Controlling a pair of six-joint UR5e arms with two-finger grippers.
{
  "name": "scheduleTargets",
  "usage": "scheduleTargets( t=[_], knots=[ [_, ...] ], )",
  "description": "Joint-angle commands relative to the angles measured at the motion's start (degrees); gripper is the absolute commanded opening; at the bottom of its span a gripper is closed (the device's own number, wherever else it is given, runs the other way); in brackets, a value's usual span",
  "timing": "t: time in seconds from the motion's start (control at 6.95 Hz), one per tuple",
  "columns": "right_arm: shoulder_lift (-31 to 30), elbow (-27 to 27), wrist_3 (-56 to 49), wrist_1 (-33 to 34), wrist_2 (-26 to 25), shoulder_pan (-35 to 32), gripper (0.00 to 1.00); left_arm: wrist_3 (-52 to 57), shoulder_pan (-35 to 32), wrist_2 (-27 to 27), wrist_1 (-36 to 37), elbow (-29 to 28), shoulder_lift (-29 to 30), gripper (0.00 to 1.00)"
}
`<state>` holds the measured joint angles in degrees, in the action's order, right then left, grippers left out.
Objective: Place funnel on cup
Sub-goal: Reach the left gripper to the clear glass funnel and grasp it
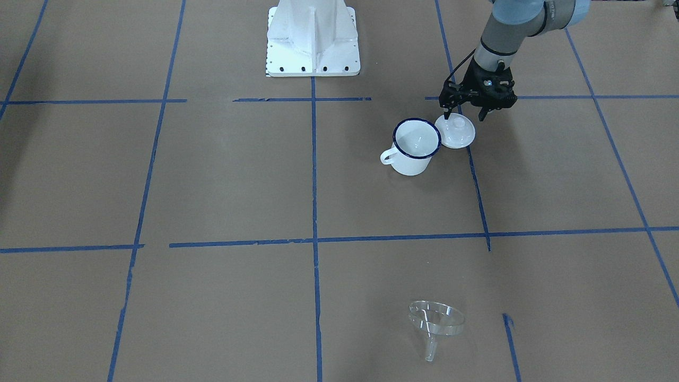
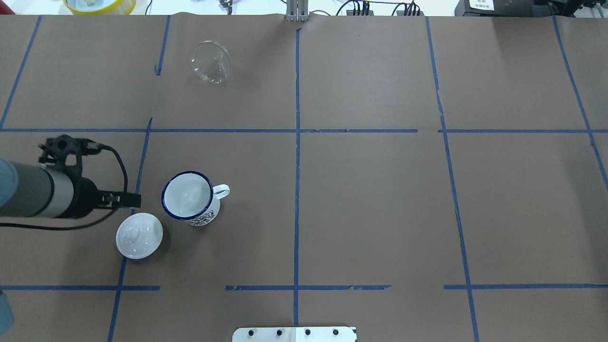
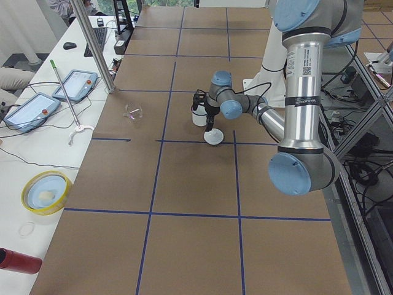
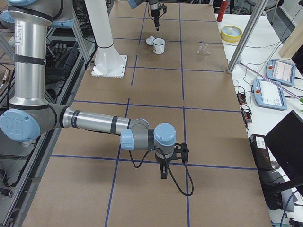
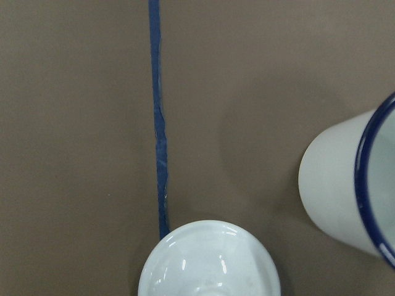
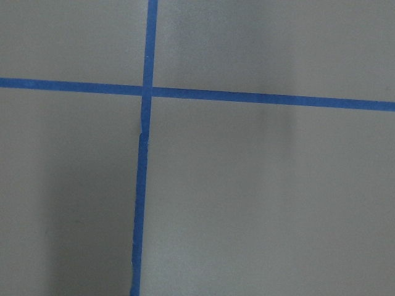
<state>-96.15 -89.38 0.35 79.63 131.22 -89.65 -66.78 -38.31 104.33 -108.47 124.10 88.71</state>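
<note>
The clear funnel (image 1: 436, 318) lies on its side on the brown paper, far from the robot's base; it also shows in the overhead view (image 2: 211, 61). The white cup (image 1: 416, 146) with a dark blue rim stands upright and empty, its handle pointing away from the left arm (image 2: 187, 195). A round white knobbed lid (image 1: 455, 131) lies on the table right beside the cup. My left gripper (image 1: 465, 114) is open and empty, well above the table by the lid's far edge. My right gripper (image 4: 163, 172) hovers well above bare table far from these things; I cannot tell whether it is open.
The robot's white base (image 1: 313, 40) stands at the table's near edge. A side table along the far edge holds a yellow bowl (image 3: 44, 192), tablets (image 3: 75, 85) and a red object (image 3: 15, 261). Metal poles (image 3: 92, 43) rise at that edge.
</note>
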Motion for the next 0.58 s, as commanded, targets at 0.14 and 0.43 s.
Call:
scheduleTargets(
  t=[0.14, 0.43],
  knots=[
    [0.00, 0.00, 0.00, 0.00, 0.00, 0.00, 1.00, -20.42, -8.79, -0.36, -3.03, -7.24, 13.09, 1.00],
    [0.00, 0.00, 0.00, 0.00, 0.00, 0.00, 1.00, -35.38, -8.72, -4.38, -10.49, -20.67, 23.22, 1.00]
  ],
)
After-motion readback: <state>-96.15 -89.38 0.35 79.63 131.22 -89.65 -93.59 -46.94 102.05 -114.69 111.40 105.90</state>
